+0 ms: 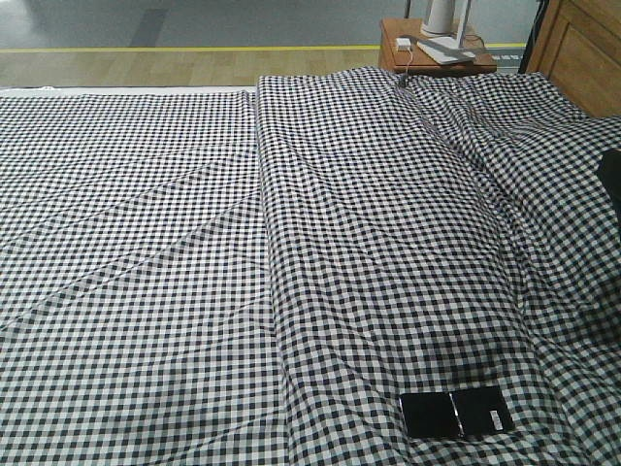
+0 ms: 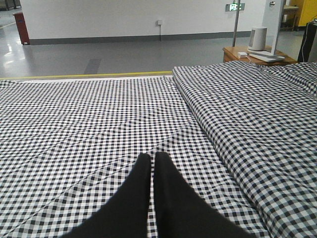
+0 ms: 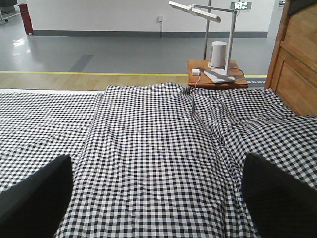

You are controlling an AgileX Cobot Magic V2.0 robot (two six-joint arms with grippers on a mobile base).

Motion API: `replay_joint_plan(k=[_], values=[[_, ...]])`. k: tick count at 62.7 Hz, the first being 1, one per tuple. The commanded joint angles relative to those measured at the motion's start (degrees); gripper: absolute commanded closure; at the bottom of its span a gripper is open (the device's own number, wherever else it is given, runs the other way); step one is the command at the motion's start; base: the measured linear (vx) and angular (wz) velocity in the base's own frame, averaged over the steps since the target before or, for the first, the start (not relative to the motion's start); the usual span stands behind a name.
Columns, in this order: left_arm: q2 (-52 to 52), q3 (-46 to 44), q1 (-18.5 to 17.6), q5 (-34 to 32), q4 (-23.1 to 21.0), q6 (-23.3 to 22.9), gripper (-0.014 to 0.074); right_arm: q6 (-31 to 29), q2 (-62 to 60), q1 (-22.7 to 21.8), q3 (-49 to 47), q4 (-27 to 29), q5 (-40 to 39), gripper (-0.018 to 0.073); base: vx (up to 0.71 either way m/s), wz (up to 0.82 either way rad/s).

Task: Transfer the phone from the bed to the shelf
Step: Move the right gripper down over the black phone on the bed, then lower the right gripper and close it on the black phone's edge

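Note:
The phone (image 1: 456, 413), a thin glossy black slab with a crease down its middle and a small white sticker, lies flat on the bed (image 1: 194, 243) near the lower right of the front view. The bed is covered in black-and-white check cloth. My left gripper (image 2: 152, 156) is shut with nothing in it, hovering over the flat part of the cloth. My right gripper (image 3: 156, 159) is wide open above the raised fold of cloth, its fingers (image 3: 34, 198) far apart. Neither wrist view shows the phone. The shelf is out of view.
A small brown nightstand (image 1: 437, 53) stands beyond the bed's far right corner, carrying a white desk lamp (image 3: 218, 74), a white cylinder (image 3: 218, 53) and a charger. The wooden headboard (image 1: 582, 49) rises at the right. A dark arm part (image 1: 611, 180) shows at the right edge.

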Motion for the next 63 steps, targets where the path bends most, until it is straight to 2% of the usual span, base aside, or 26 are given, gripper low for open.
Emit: replay_joint_plan(k=[1,8,16,23,35,41,50,55,63], values=[[-0.35,0.03,-0.13,-4.43,-0.34,-0.22,0.0596,-0.07,0.34,-0.32,-1.90,-0.30,-4.46,-0.0057,0.00,0.00],[-0.35,0.03,-0.13,-4.43,-0.34,-0.22,0.0596,0.65,2.20,-0.32,-3.51,-0.23,-2.21,-0.0050,0.00,0.00],[-0.35,0.03,-0.13,-4.43,-0.34,-0.22,0.0596,3.85,7.02,-0.37,-8.59,-0.23,3.71,-0.0043,0.00,0.00],[-0.35,0.03,-0.13,-4.43,-0.34,-0.22,0.0596,3.84,12.98,-0.75,-13.54,-0.23,8.63,-0.0039,0.00,0.00],[-0.35,0.03,-0.13,-4.43,-0.34,-0.22,0.0596,2.73,23.27,-5.55,-20.79,0.06,19.63,-0.0036,0.00,0.00],[-0.35,0.03,-0.13,-4.43,-0.34,-0.22,0.0596,-2.18,28.27,-9.51,-23.97,3.19,24.50,-0.0036,0.00,0.00],[-0.35,0.03,-0.13,-4.43,-0.34,-0.22,0.0596,-14.51,33.87,-15.90,-26.33,15.32,28.22,-0.0036,0.00,0.00],[-0.35,0.03,-0.13,-4.43,-0.34,-0.22,0.0596,-19.38,36.42,-19.59,-26.37,21.45,29.48,-0.0036,0.00,0.00],[-0.35,0.03,-0.13,-4.43,-0.34,-0.22,0.0596,-27.66,40.90,-24.71,-26.37,27.57,32.94,-0.0036,0.00,0.00]])
